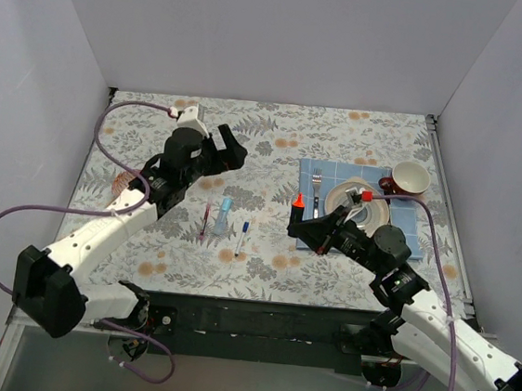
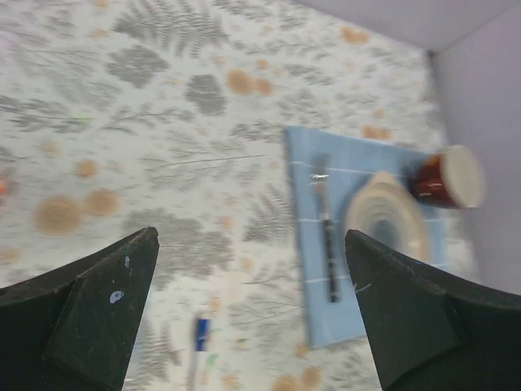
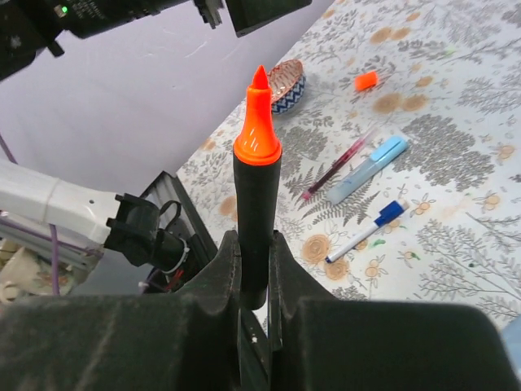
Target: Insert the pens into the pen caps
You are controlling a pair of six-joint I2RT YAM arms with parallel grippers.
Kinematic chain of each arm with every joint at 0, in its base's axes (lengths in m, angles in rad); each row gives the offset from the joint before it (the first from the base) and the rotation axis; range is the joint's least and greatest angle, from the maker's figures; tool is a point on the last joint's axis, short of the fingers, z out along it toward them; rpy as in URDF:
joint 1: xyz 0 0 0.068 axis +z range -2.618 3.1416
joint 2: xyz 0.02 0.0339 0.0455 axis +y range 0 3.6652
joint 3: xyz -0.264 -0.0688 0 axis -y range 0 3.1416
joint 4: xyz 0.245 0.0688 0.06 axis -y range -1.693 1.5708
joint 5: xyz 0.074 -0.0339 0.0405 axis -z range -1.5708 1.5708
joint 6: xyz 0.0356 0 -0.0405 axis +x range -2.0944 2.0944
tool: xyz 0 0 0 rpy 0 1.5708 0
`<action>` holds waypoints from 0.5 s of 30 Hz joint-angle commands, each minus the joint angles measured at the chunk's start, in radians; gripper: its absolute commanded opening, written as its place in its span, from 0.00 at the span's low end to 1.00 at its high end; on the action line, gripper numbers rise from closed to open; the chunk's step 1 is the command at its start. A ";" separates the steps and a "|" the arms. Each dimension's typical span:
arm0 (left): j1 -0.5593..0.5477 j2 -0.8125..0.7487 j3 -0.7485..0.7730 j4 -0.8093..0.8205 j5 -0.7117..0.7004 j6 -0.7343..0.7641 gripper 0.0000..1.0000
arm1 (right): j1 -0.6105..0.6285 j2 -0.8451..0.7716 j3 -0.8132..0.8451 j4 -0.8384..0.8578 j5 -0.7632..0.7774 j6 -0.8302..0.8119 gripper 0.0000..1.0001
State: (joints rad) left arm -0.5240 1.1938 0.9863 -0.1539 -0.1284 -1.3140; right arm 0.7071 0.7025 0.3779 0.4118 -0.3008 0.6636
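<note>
My right gripper (image 3: 254, 244) is shut on the thick black marker (image 3: 256, 195), held upright with its orange tip up. In the top view this gripper (image 1: 301, 224) hovers at the left edge of the blue mat (image 1: 306, 233). On the cloth left of it lie the thin maroon pen (image 1: 205, 220), the light-blue marker (image 1: 224, 215) and the white pen (image 1: 241, 238), which has a dark blue end. An orange-red cap (image 3: 365, 80) lies beyond them. My left gripper (image 1: 231, 148) hangs open and empty above the table's middle back (image 2: 251, 236); the white pen (image 2: 199, 342) shows below it.
The blue mat (image 2: 313, 309) carries a silver fork (image 2: 326, 236), a plate (image 2: 387, 216) and a dark red mug (image 2: 446, 175). A small patterned dish (image 3: 286, 84) sits at the table's left side. White walls close in the table.
</note>
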 commanded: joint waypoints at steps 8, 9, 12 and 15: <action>0.119 0.374 0.288 -0.555 -0.033 0.959 0.87 | -0.003 -0.156 0.061 -0.191 0.106 -0.156 0.01; 0.125 0.381 0.281 -0.547 -0.028 0.978 0.84 | -0.004 -0.164 0.067 -0.200 0.106 -0.165 0.01; 0.205 0.405 0.308 -0.544 0.103 1.070 0.73 | -0.004 -0.181 0.085 -0.248 0.112 -0.194 0.01; 0.272 0.418 0.336 -0.529 0.214 1.140 0.75 | -0.003 -0.202 0.079 -0.263 0.129 -0.203 0.01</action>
State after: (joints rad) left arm -0.3279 1.6455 1.2560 -0.6487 -0.1112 -0.3779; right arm 0.7071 0.5350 0.4099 0.1734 -0.2066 0.5098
